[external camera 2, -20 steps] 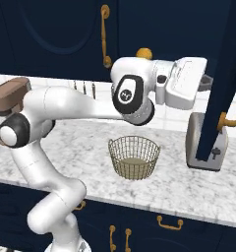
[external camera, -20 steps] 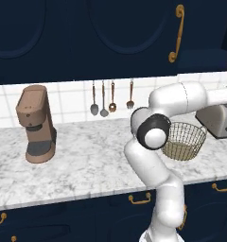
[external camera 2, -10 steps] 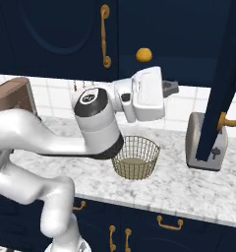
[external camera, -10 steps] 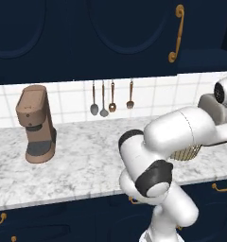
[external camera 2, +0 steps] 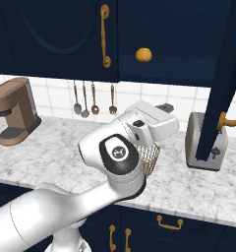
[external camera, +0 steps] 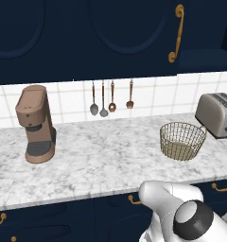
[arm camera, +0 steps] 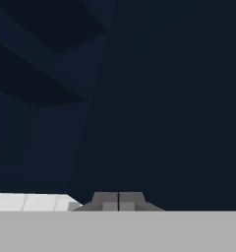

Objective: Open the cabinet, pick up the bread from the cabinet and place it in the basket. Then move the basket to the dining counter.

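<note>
**Operator:** The fingers (arm camera: 119, 202) are pressed together with nothing between them. In the hand view the tips sit side by side, pointing at dark navy panelling with a sliver of white tile at the lower left.

**Observer:** Where is the bread?

**Operator:** The bread (external camera 2: 143, 54) sits inside the cabinet (external camera 2: 179, 39), on the shelf, a small orange-golden lump. The door (external camera 2: 223, 83) stands swung out at the right of the right base view, brass handle facing me. In that view the hand is low, in front of the basket (external camera 2: 150, 158) and above the tabletop (external camera 2: 203, 189), so the bread lies above it and further back.

**Observer:** So the reach goes upward?

**Operator:** I judge so: up and in towards the shelf, and the fingers need spreading first. The bread looks roundish, so I see no long axis to line up on.

**Observer:** And the basket?

**Operator:** On the tabletop just beside the toaster (external camera: 219, 114), apparently empty, below the open cabinet.
</note>
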Controlling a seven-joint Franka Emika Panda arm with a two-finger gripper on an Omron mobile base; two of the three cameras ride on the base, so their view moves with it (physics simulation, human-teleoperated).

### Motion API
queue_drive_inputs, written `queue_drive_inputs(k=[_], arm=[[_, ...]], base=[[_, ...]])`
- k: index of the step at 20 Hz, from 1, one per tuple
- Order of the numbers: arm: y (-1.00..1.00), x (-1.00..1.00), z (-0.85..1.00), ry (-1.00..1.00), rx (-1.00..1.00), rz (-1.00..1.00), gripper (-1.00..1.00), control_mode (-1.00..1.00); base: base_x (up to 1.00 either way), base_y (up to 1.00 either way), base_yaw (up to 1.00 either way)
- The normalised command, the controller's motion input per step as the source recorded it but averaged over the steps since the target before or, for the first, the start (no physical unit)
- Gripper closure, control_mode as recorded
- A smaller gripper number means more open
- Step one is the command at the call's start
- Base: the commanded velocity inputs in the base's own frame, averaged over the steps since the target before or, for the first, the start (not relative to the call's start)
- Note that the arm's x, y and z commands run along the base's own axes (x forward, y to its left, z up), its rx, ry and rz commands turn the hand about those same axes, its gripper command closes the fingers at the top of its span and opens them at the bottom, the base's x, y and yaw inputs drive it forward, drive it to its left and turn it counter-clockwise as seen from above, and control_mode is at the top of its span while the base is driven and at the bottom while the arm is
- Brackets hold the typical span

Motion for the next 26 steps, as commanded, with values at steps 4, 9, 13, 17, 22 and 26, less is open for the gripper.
queue_drive_inputs(k=[4,9,13,17,22,26], arm=[[1.00,0.00,1.00,0.33,0.22,0.26,1.00,-1.00],[1.00,0.00,1.00,0.38,0.21,0.23,1.00,-1.00],[0.86,-0.01,1.00,0.48,0.22,0.29,1.00,-1.00],[0.56,-0.02,0.74,0.36,0.30,0.32,1.00,-1.00],[0.25,0.06,0.01,0.07,0.28,0.13,1.00,-1.00],[0.68,0.05,-0.24,-0.08,0.28,-0.03,1.00,-1.00]], base=[[0.00,0.00,0.00],[0.00,0.00,0.00],[0.00,0.00,0.00],[0.00,0.00,0.00],[0.00,0.00,0.00],[0.00,0.00,0.00]])
